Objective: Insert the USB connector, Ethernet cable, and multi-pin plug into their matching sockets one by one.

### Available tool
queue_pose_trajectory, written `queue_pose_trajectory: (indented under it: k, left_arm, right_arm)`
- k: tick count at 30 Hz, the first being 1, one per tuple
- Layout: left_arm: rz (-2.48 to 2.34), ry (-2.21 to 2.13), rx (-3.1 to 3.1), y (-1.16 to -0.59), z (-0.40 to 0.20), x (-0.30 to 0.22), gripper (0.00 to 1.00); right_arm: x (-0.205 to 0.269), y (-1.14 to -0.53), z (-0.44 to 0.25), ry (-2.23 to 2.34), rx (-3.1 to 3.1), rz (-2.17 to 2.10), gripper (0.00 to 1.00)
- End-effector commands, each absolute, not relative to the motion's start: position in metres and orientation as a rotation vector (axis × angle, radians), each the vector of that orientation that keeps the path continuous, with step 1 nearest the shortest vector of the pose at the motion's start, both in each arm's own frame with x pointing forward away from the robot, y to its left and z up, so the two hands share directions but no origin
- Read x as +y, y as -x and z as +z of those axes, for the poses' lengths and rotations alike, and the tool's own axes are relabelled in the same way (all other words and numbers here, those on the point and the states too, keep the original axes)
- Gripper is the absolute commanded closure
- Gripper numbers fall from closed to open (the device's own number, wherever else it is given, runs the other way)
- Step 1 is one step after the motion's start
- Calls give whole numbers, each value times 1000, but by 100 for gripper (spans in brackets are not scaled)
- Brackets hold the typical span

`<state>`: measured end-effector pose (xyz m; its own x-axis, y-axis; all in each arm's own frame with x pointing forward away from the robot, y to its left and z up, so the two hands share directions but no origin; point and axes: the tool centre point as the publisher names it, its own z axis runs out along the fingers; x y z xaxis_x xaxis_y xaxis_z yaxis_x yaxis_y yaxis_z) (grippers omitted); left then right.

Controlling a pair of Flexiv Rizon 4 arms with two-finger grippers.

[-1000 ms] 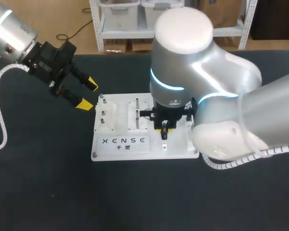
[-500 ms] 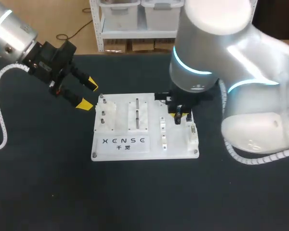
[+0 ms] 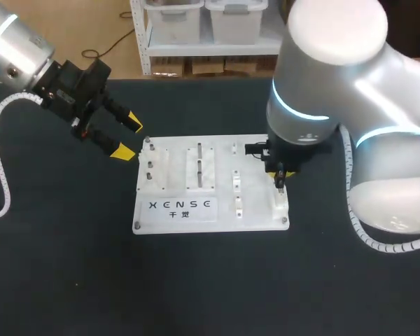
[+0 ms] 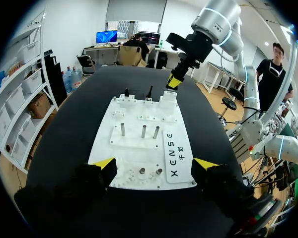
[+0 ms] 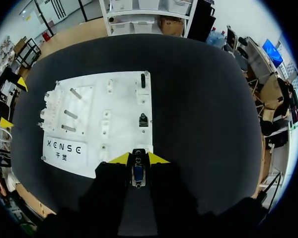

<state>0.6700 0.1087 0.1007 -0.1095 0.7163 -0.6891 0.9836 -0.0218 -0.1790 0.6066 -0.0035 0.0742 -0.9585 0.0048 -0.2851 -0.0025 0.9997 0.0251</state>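
Quick count: two arms, two grippers, one white board (image 3: 255, 203) on the black table (image 3: 196, 280). On the board I count three metal pegs (image 4: 144, 130) on one plate and several more at the left edge, three small white blocks (image 3: 236, 178) in a row down the middle, two black upright bits (image 5: 143, 119), and one bigger white socket block (image 3: 280, 203) at the right edge.

The right gripper (image 3: 280, 176) has its jaws pinching one small connector (image 5: 138, 172). It hangs just above that socket block and doesn't look seated. I honestly can't tell which of the three plugs it is. The left gripper (image 3: 128, 138) sits off the board's back-left corner, jaws spread wide, nothing between them.

Versus a second ago, the right arm has swung from over the middle row of blocks out to the board's right edge, taking the connector along. The left arm hasn't budged.

Materials: the board looks like a flat, glossy white plastic rectangle with dark lettering near the front. The pegs are shiny little cylinders. The connector is a metal-looking frame with a blue middle. The table top is matte black, and the arms have smooth silver-grey shells with a glowing cyan ring on the right one. The fingers (image 4: 105, 164) are black with yellow wedge tips.
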Motion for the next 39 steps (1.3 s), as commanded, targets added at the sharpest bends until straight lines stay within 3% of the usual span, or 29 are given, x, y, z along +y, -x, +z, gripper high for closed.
queue_pose_trajectory:
  k: [1,39]
  left_arm:
    - [-916,-1775,1862,-671,100,109,0]
    - [-916,-1775,1862,-671,100,109,0]
  right_arm:
    - [-5,-606,69,-8,2851,28,100]
    - [-5,-599,59,-30,2848,0,100]
